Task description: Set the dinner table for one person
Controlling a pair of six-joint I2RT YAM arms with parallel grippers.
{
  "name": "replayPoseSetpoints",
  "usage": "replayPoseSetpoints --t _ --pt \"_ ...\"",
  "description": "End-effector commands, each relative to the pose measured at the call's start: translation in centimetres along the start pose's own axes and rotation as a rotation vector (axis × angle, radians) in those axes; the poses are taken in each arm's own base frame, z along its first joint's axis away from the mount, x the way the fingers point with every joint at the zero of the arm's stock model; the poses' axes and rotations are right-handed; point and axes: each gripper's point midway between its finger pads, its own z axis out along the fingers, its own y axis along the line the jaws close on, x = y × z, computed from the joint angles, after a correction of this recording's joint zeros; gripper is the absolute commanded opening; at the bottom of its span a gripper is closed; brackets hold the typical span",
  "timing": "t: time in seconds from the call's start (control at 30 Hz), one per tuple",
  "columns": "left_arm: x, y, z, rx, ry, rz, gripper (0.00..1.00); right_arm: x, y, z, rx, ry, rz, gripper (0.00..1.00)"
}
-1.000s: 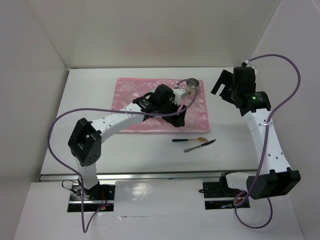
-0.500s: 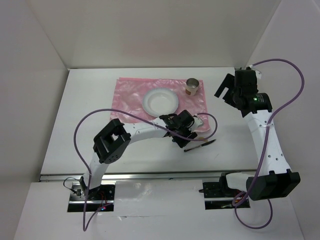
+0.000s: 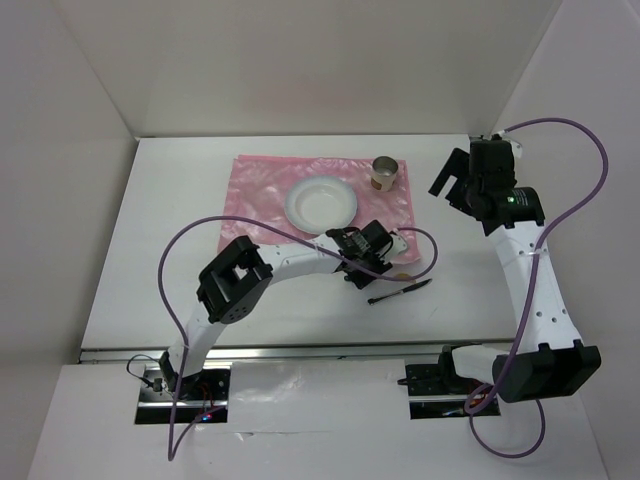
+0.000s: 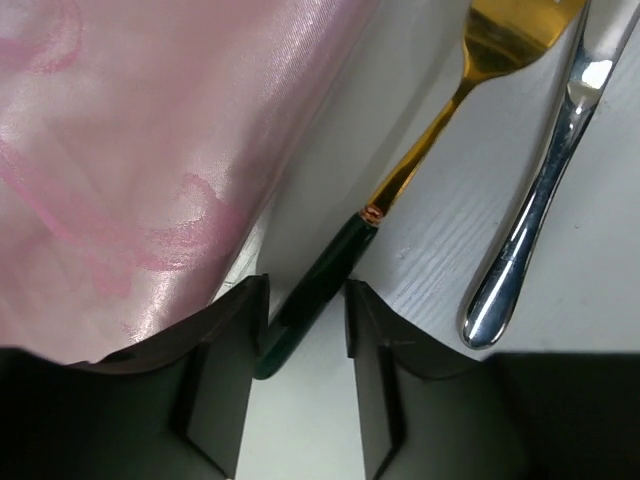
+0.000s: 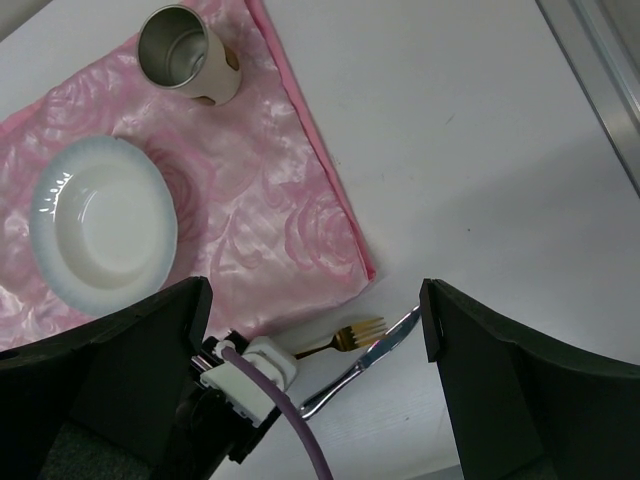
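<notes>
Left gripper [image 4: 305,300] moved off pink mat [image 4: 130,150] onto white dinner table [image 4: 430,240], parted astride fork [image 4: 418,150]; right gripper [image 5: 315,290] spread, empty.

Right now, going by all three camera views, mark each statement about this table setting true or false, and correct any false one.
1. The left gripper straddles the dark handle of the fork. True.
2. The cup stands on the bare dinner table. False: it stands on the pink mat, near one corner.
3. The knife lies on the pink mat. False: it lies on the white dinner table, beside the fork.
4. The right gripper is open and holds nothing. True.
</notes>
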Motion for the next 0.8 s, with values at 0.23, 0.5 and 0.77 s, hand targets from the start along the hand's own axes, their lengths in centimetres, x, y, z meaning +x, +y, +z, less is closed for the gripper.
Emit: replayPoseSetpoints --t 0.23,0.5,0.77 --pt "0.3 -0.8 0.1 0.038 0.014 0.023 0.5 -1.0 0.0 -0.8 -0.019 -0.049 0.005 0.98" --pt "-1.4 -1.7 -2.8 0.094 -0.034 0.014 0.0 -1.1 0.0 -1.1 -0.024 -0.057 0.007 0.98" --pt "-2.1 -3.3 -8.1 0.2 -0.077 0.049 0.0 -1.6 0.2 -1.3 -0.032 -0.072 0.011 0.98"
